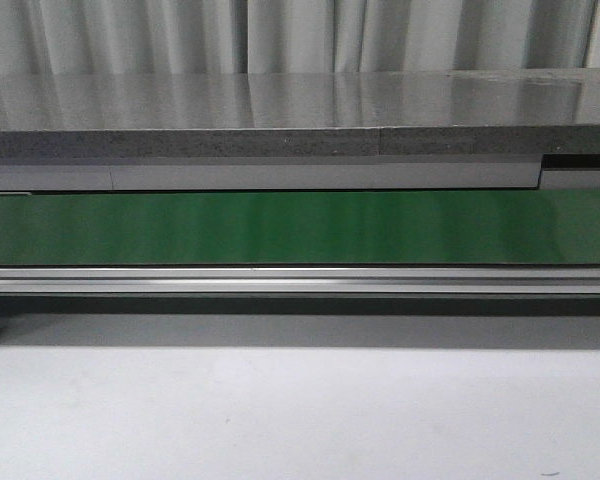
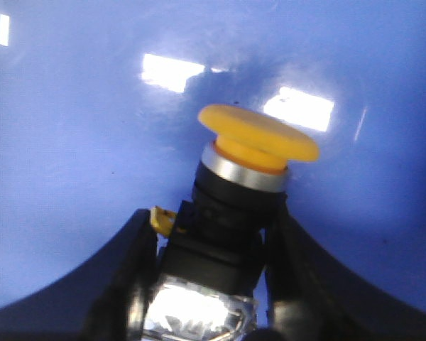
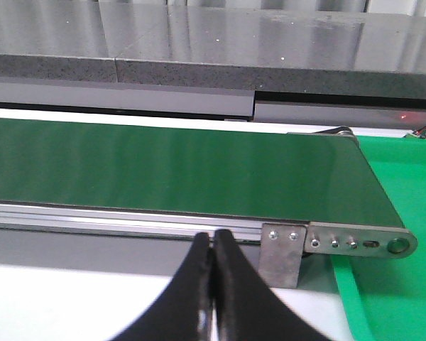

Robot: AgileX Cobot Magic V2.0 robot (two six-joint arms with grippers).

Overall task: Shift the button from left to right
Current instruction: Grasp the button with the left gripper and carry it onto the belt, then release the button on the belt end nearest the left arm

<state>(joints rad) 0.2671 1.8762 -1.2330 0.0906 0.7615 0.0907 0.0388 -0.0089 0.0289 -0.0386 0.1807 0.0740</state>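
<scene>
A green belt (image 1: 300, 227) runs as a wide band across the middle of the frame from edge to edge. Just below it lies a silver metal rail (image 1: 300, 279), also spanning the full width. Above the belt sits a grey, glossy shelf (image 1: 280, 105) with pale curtains (image 1: 300, 35) behind it along the top. The white worktop (image 1: 300, 420) fills the lower part.

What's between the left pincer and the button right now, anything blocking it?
Nothing visible. The left pincer already has its fingers on either side of the button, against its dark body, over a blue surface. The yellow cap sticks out free beyond the fingertips.
</scene>
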